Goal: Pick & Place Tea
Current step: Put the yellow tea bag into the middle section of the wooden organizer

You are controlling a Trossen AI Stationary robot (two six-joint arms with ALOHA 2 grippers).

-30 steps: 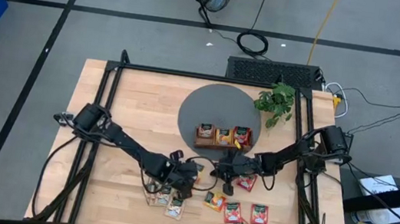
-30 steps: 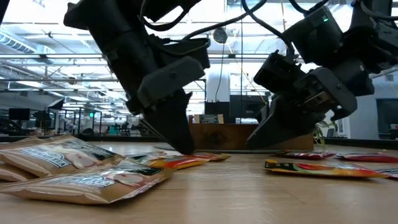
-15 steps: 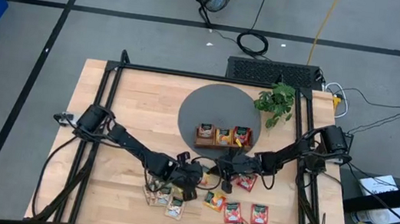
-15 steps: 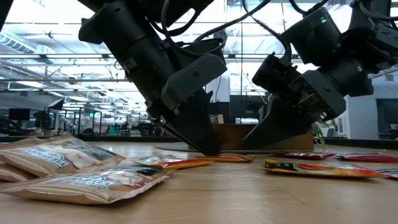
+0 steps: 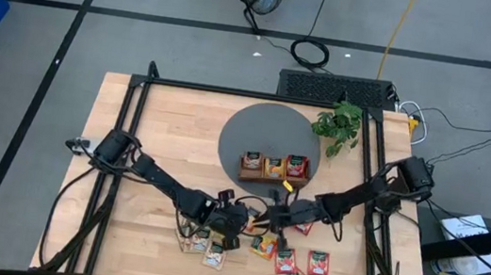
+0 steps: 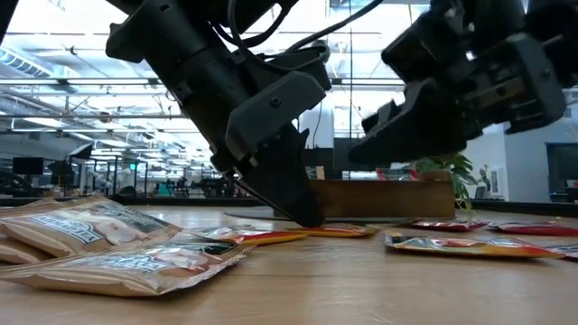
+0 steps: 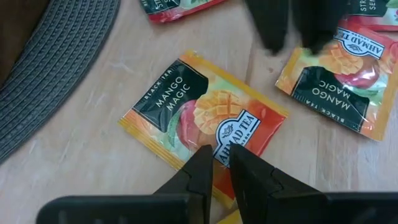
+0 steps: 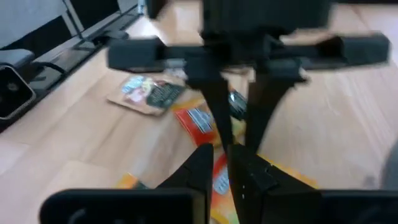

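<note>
Both arms crowd the bench's [image 5: 163, 117] middle: the left gripper [image 5: 242, 223] and right gripper [image 5: 275, 219] nearly meet tip to tip, leaving only a narrow gap. Tea sachets [image 5: 291, 262] litter the front edge. The wooden tray [image 5: 274, 168] on the round grey mat [image 5: 261, 130] and the plant [image 5: 338, 126] block the rear-right. The rear-left corner stays open.
</note>
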